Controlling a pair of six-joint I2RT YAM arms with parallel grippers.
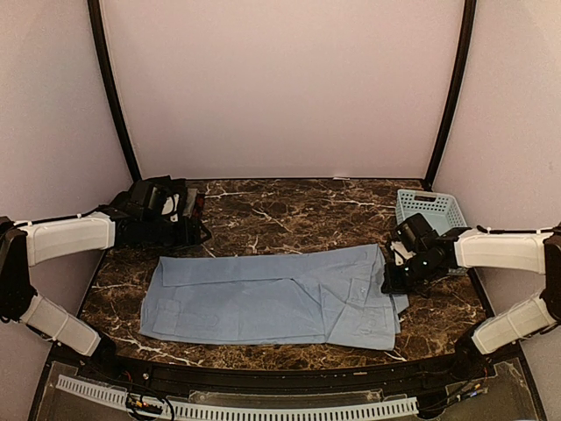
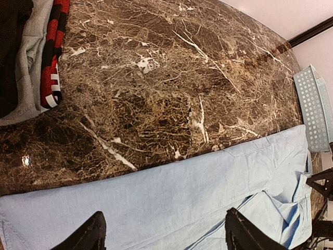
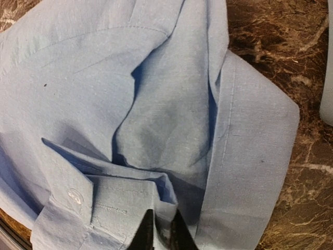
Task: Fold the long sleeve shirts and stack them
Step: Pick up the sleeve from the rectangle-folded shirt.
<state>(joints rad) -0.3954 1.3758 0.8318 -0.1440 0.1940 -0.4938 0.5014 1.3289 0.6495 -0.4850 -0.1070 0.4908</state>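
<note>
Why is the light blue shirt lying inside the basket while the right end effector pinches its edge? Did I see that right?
Not quite. The light blue shirt is not inside the basket; it lies spread on the marble table beside it, as the top external view shows. The right end effector does pinch its edge.

Clothes, basket cropped.
Black shirt (image 2: 11,36) cut off at top-left of L-wrist view; basket (image 3: 327,78) only a blurred sliver at R-wrist view's edge.
</note>
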